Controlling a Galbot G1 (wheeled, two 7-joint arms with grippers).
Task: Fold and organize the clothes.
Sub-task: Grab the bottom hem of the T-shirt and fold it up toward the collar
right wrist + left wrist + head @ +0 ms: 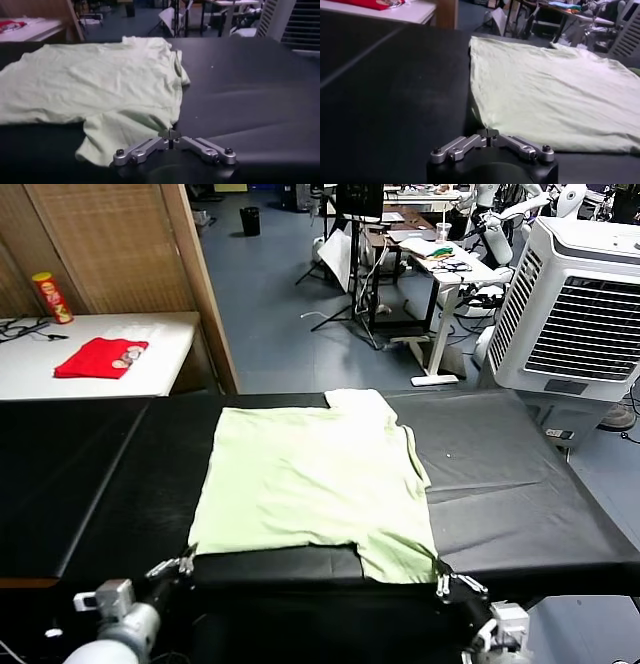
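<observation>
T-shirt [310,479], pale green, spread flat on black table [520,484], centred, one sleeve hanging toward near edge on right, other sleeve at far side. Left gripper [183,563] at near-left corner of hem, fingers pressed together; wrist view puts tips right at cloth edge, with fabric pinched between them. Right gripper [446,583] at near-right, beside the near sleeve, likewise fully closed, tips touching or just short of sleeve edge; hold on cloth unclear. Red garment [100,357] and can [51,296] on white side table [170,349], far left, well apart.

Risks from here: thin fabric slipping out on lift if pinch caught only an edge; one corner rising alone, skewing the fold; empty pinch dragging wrinkles across table.
</observation>
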